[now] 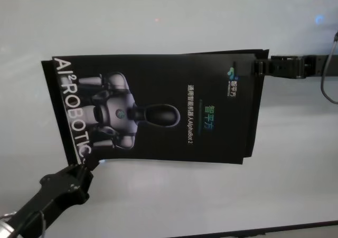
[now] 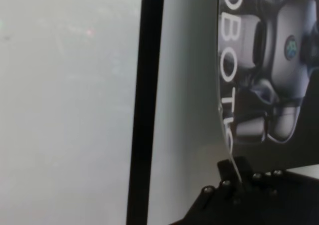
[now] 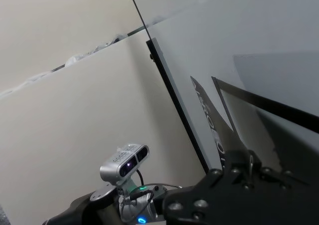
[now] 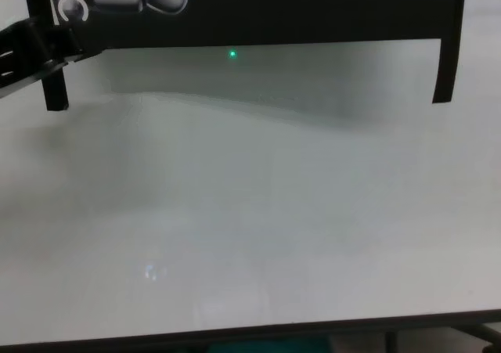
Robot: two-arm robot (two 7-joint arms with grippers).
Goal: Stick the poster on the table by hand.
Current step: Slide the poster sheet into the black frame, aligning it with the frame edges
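- A wide, pale grey-white table (image 1: 169, 206) fills the scene, its thin dark front edge running along the bottom of the head and chest views.
- The left gripper (image 1: 83, 167) reaches in from the near left on a black, ridged arm, angled up toward the far right; its fingers are clamped on the poster's near-left corner, just under the last letters of the white heading.
- In the left wrist view the thin sheet edge rises from between those closed fingers (image 2: 238, 171).
- The poster (image 1: 174, 90) spans between the two grippers, a glossy black sheet held up off the table, casting a shadow below it in the chest view.
- White lettering along its left edge reads "AI² ROBOTIC"; beside that sits a grey-white robot figure, then Chinese lines ending "AlphaBot 2", with a small logo near the right gripper.
- The right gripper (image 1: 260, 67) comes in level from the right, its arm stretched sideways, pinching the poster's far-right corner.
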